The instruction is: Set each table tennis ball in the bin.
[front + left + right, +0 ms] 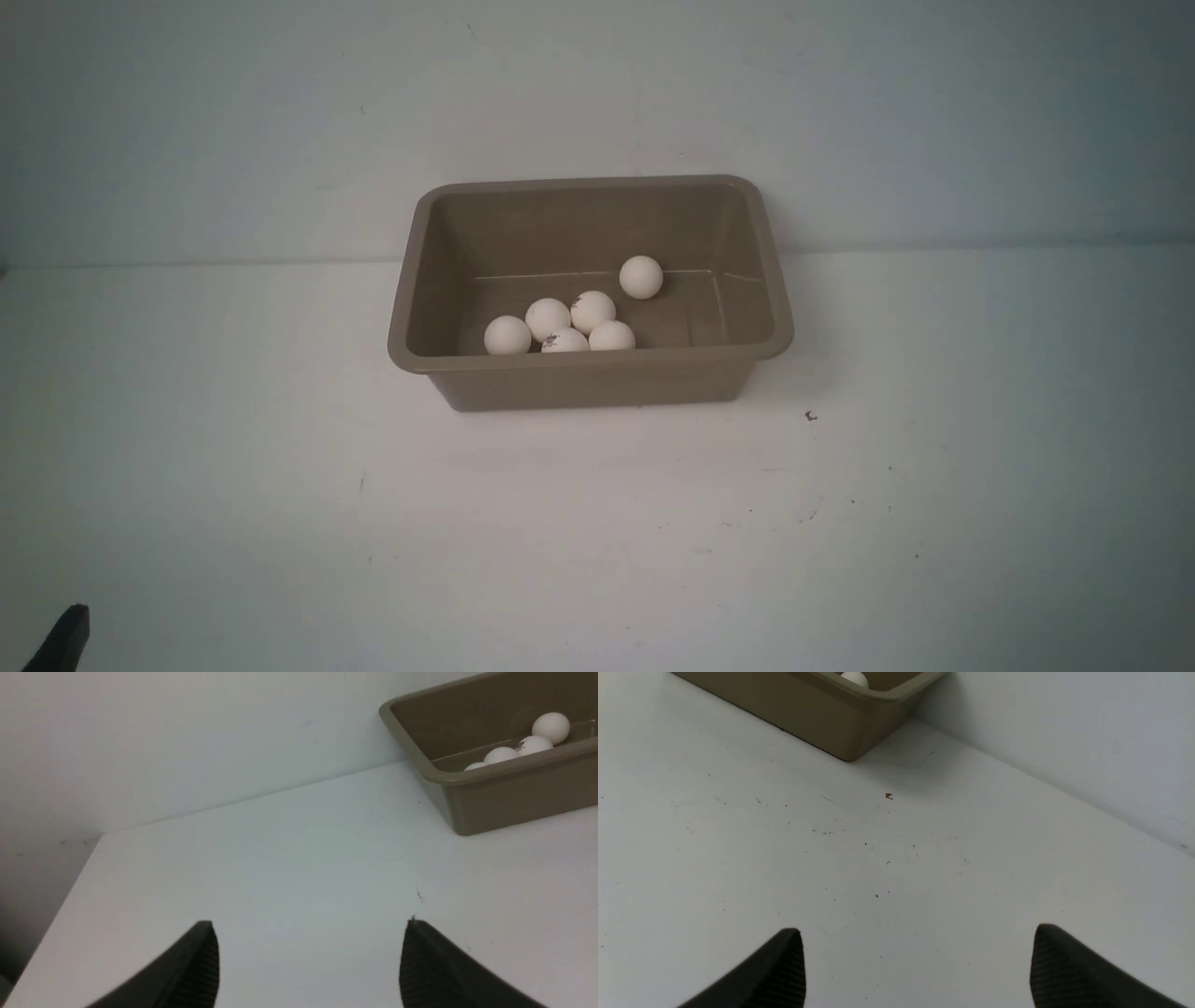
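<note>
Taupe bin (590, 381) sits mid-table against far wall. Six white table tennis balls (548, 318) inside: five clustered at near-left of floor, one (640, 277) apart, farther right. Dark logos on some, too small to read. My left gripper (308, 963) spread wide, empty, over bare white table (597, 541). My right gripper (917, 966) likewise wide, empty.
</note>
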`<state>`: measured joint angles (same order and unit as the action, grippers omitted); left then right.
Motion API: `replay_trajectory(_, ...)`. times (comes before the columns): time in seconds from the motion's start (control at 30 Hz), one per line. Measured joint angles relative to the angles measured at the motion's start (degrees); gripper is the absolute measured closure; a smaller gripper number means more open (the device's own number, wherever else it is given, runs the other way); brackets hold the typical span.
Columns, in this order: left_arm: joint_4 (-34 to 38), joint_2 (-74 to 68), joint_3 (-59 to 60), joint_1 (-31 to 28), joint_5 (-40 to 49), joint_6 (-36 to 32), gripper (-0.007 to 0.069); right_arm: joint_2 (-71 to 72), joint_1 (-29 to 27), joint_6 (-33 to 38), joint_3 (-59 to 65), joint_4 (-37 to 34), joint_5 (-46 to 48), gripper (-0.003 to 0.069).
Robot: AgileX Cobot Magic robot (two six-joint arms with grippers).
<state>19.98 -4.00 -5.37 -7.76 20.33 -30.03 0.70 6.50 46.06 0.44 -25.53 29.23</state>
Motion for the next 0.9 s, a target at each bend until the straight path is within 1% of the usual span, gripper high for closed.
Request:
replay_trajectory(0.03,-2.0,0.0,0.8,0.0,-0.4,2.6,0.0157,0.0,0.0,0.0,0.0,0.0,0.0,0.0069)
replay_trajectory(0.1,-8.7,0.0,2.5,0.6,-0.9,11.8,0.0157,0.0,0.0,0.0,0.0,0.0,0.0,0.0069)
replay_trajectory(0.13,-10.6,0.0,2.8,0.8,-0.9,15.2,0.0157,0.0,0.0,0.0,0.0,0.0,0.0,0.0069)
replay_trajectory(0.27,-20.4,0.2,3.1,3.3,0.6,26.4,0.0157,0.0,0.0,0.0,0.0,0.0,0.0,0.0069)
replay_trajectory(0.43,-22.3,0.5,3.2,6.1,3.3,28.9,0.0157,0.0,0.0,0.0,0.0,0.0,0.0,0.0069)
replay_trajectory(0.6,-21.8,3.2,6.0,8.4,2.1,29.3,0.0157,0.0,0.0,0.0,0.0,0.0,0.0,0.0069)
replay_trajectory(0.77,-19.3,4.6,6.8,8.9,1.8,29.1,0.0157,0.0,0.0,0.0,0.0,0.0,0.0,0.0069)
replay_trajectory(0.9,-18.9,4.6,6.8,8.9,1.8,28.5,0.0157,0.0,0.0,0.0,0.0,0.0,0.0,0.0069)
